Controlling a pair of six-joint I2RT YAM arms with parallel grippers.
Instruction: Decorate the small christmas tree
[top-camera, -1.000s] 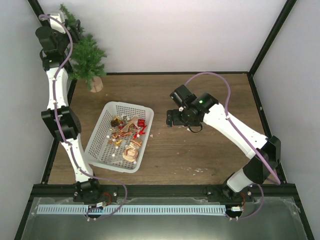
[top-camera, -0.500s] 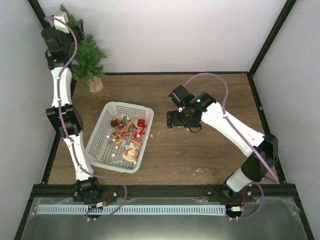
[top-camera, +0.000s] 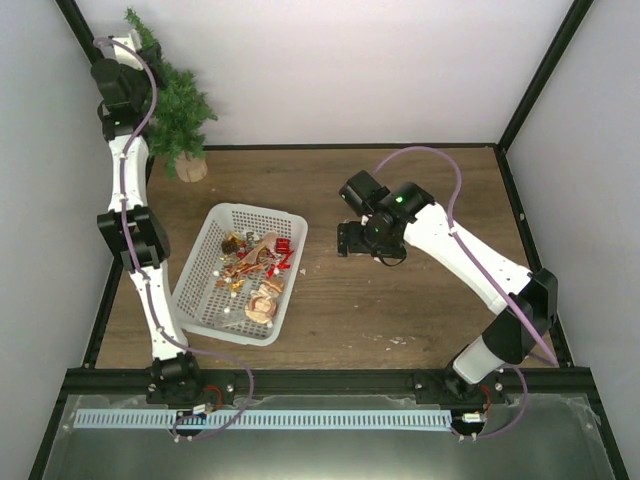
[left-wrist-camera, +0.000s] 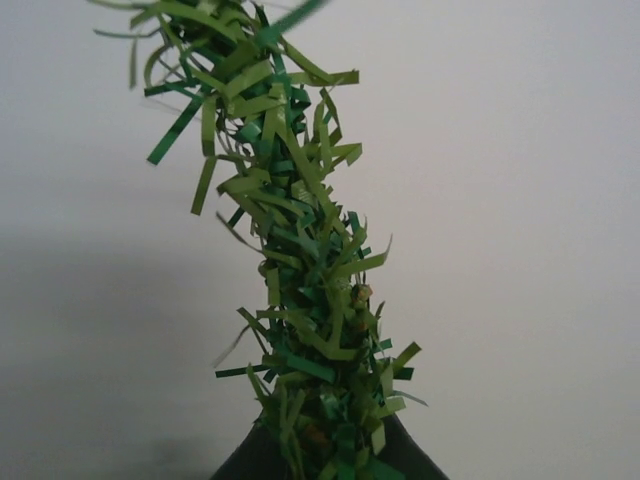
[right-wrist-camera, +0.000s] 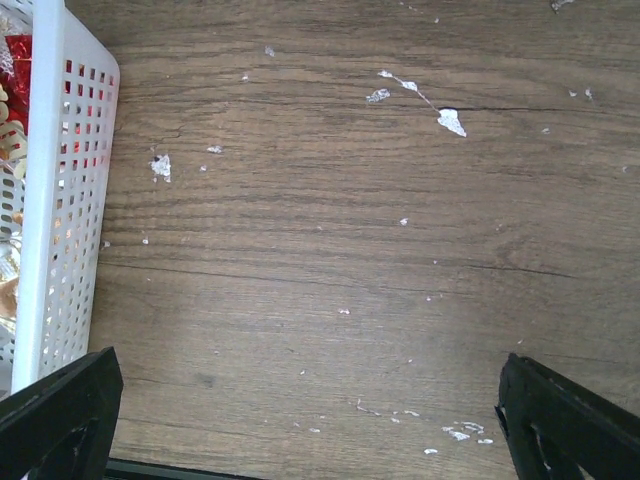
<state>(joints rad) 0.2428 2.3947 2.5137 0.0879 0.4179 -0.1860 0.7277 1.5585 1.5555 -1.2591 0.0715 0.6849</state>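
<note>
Having shifted right, the left gripper (top-camera: 118, 47) is pinching the tip of the small christmas tree (top-camera: 180, 105). The right gripper (right-wrist-camera: 315, 415) is hanging wide, farther off.

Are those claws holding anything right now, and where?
The left gripper pinches the small christmas tree by a bristly sprig near its top; the right gripper is open, empty.
</note>
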